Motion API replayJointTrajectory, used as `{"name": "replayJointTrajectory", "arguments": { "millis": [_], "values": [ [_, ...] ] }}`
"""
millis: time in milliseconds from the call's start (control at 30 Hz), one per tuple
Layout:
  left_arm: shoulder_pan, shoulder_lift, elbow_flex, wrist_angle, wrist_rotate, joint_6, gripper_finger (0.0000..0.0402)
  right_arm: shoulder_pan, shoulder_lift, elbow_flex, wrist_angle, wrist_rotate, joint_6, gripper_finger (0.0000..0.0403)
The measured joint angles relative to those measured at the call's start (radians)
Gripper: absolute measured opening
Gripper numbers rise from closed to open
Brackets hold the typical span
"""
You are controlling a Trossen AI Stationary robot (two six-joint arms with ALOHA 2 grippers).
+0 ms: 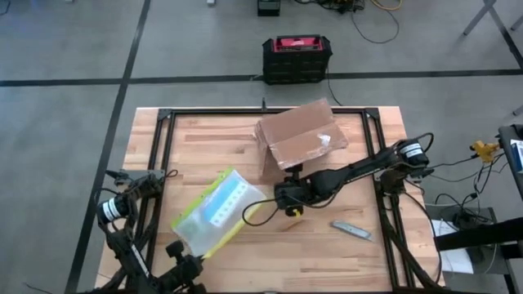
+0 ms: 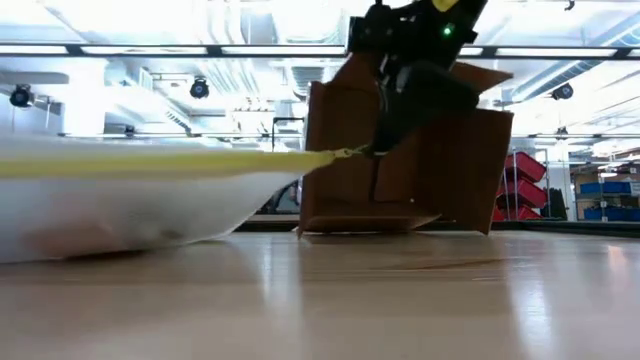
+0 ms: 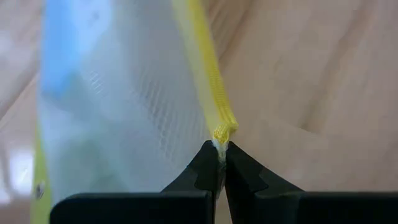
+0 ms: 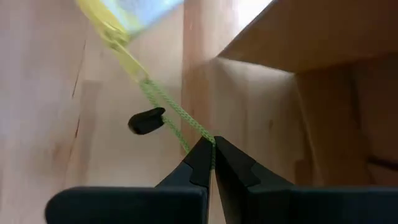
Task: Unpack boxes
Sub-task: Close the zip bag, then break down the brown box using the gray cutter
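Note:
The brown cardboard carton [image 1: 301,135] [image 2: 400,160] stands on the table's far middle, flaps spread, its lower edges on the wood. The clear pouch with a yellow-green edge [image 1: 214,211] [image 2: 120,210] lies left of centre, no gripper on the carton. My right gripper [image 1: 276,198] [image 4: 212,144] is shut at the pouch's right end, in front of the carton. My left gripper [image 1: 184,249] [image 3: 222,149] is shut at the pouch's near corner. My left gripper pinches the end of the pouch's yellow-green edge [image 3: 222,132] between its two fingertips. The pouch stretches away from the fingers along the table. My right gripper pinches the thin yellow-green cord [image 4: 198,130] that leads from the pouch's edge. The cord runs straight and taut [image 2: 345,153] above the table.
A grey utility knife [image 1: 351,231] lies on the table's near right. A small black piece [image 4: 147,120] sits by the cord. A black-and-red case [image 1: 296,57] stands on the floor beyond the far edge. Bare wood shows on the far left and near middle.

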Motion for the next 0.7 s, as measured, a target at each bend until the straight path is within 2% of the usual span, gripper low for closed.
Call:
{"name": "replayJointTrajectory", "arguments": {
  "millis": [133, 233, 400, 600, 700],
  "values": [
    [-0.014, 0.0, -0.005, -0.036, -0.024, -0.072, 0.0, 0.013, 0.0, 0.0, 0.031, -0.042, 0.044, 0.0003],
    [-0.012, -0.001, -0.005, -0.032, -0.045, -0.072, 0.0, 0.049, 0.0, 0.01, 0.05, -0.098, 0.107, 0.0024],
    [-0.005, -0.005, -0.005, -0.064, -0.076, -0.081, 0.0016, 0.146, -0.01, 0.022, 0.017, -0.111, 0.197, 0.0096],
    [-0.004, -0.032, -0.005, -0.15, -0.102, -0.128, 0.0076, 0.291, -0.041, 0.024, -0.025, -0.093, 0.284, 0.0185],
    [0.0, -0.035, -0.005, -0.158, -0.158, -0.129, 0.0104, 0.359, -0.045, 0.024, -0.025, -0.098, 0.379, 0.0215]
  ]
}}
